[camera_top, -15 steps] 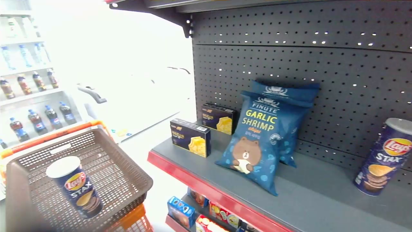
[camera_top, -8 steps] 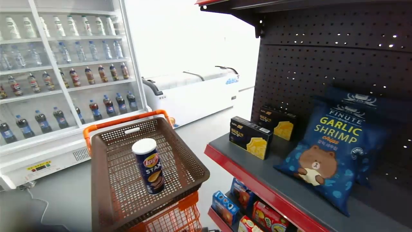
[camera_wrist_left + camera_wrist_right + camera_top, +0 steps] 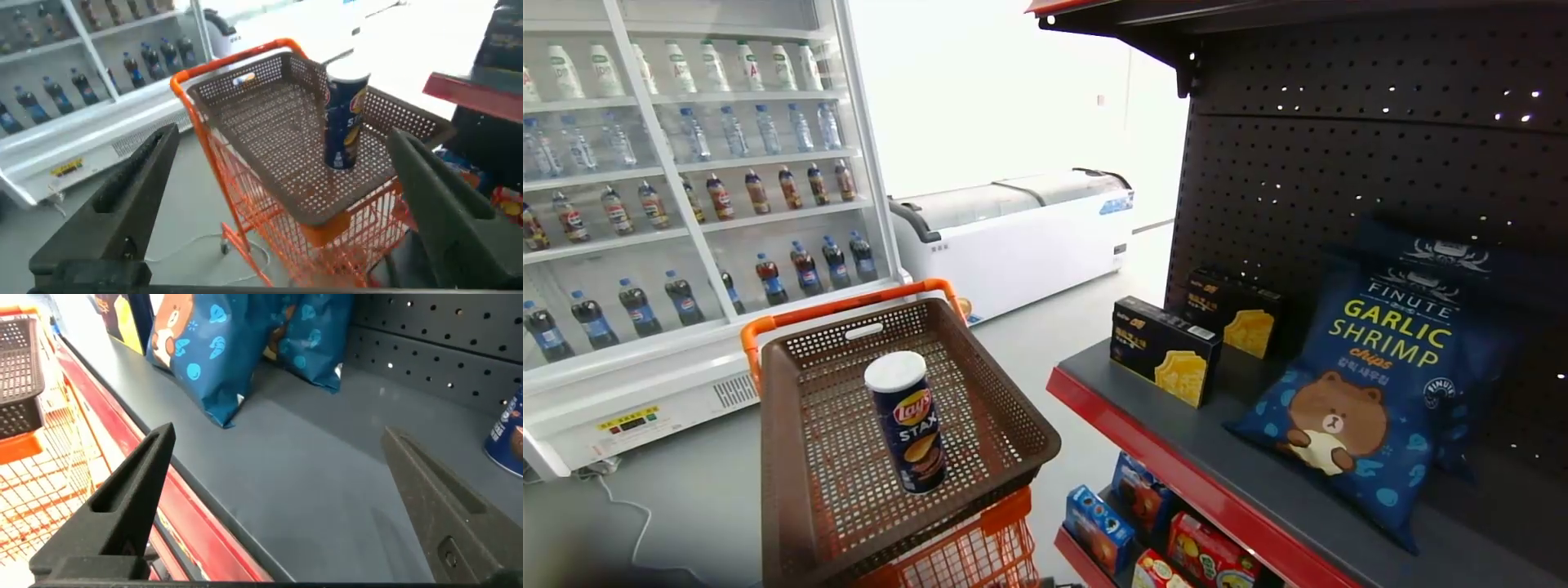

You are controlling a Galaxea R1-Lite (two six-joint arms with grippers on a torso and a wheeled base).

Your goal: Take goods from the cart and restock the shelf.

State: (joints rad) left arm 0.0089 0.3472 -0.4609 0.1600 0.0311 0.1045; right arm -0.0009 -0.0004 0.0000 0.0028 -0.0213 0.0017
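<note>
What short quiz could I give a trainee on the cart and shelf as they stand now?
1. What stands in the cart basket? A) chip can B) bottle C) box
2. True or false: the left pincer is shut on the can.
3. Fill in: in the head view, the dark boxes stand to the ____ of the blue chip bags.
Key: 1 A; 2 false, it is open and empty; 3 left.

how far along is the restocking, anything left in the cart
Done: one chip can stands on the shelf with the snack bags. In hand: nothing; the left gripper is open facing the cart basket, the right gripper open over the shelf. Left: a second chip can upright in that basket, to be moved across.
</note>
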